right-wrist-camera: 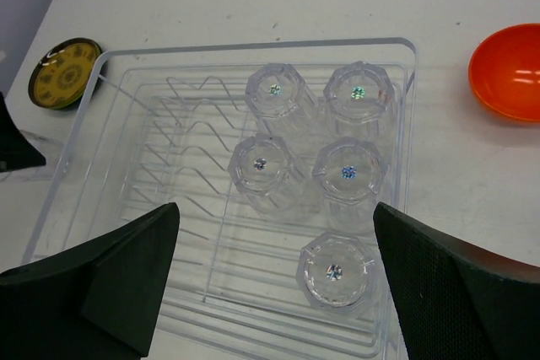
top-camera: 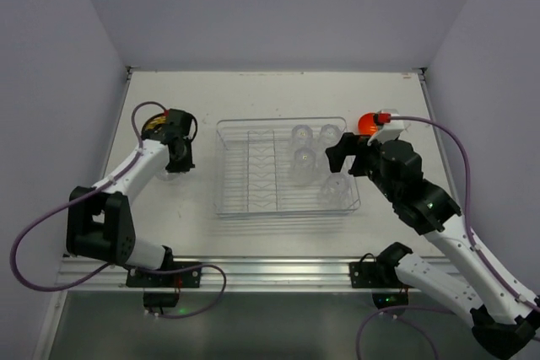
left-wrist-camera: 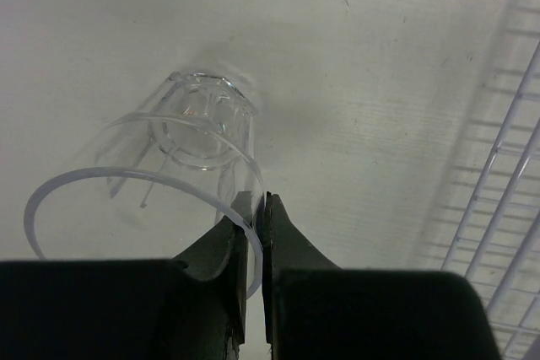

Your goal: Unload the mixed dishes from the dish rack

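Glass cup (left-wrist-camera: 198, 137), rim pinched by the left gripper (left-wrist-camera: 257, 208) beside the dish rack (right-wrist-camera: 253, 45): thin hold, may slip. Right gripper (right-wrist-camera: 274, 217), jaws wide, empty, over five racked cups (right-wrist-camera: 337, 269): may clip neighbours.

From above, the right arm covers much of the orange bowl (top-camera: 365, 121), and the left arm hides all but a sliver of the yellow plate (top-camera: 152, 128). The left wrist view cuts the dish rack (left-wrist-camera: 506, 183) to a few wires at its right edge. There the left pincer (left-wrist-camera: 258, 201) covers part of the rim of the glass cup (left-wrist-camera: 202, 120).
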Robot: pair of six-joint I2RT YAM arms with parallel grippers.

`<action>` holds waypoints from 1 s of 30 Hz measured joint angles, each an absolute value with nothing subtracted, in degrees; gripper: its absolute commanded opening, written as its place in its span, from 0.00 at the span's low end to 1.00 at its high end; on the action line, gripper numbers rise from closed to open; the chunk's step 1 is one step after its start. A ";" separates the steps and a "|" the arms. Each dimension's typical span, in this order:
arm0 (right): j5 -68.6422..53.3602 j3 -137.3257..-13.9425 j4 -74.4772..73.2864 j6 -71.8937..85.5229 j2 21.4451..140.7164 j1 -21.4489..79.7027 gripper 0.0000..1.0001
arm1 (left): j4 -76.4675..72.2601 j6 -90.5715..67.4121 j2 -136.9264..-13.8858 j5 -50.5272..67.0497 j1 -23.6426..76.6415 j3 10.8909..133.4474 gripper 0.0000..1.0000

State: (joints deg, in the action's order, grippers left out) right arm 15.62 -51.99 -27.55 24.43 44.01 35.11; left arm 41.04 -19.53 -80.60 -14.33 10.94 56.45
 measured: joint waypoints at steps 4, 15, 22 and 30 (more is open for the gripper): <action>14.96 -51.96 -27.55 23.83 41.80 35.11 0.99 | 42.09 -18.15 -84.14 -10.50 10.94 56.55 0.02; 11.29 -51.07 -27.57 23.20 42.46 35.11 0.99 | 42.50 -15.97 -86.70 -7.66 10.94 58.30 0.19; 10.46 -51.05 -27.59 23.07 42.63 35.11 0.99 | 42.46 -15.18 -86.52 -7.68 10.94 59.20 0.55; 9.58 -51.05 -27.57 23.11 43.11 35.11 0.99 | 42.92 -15.59 -75.24 -7.49 10.94 61.47 1.00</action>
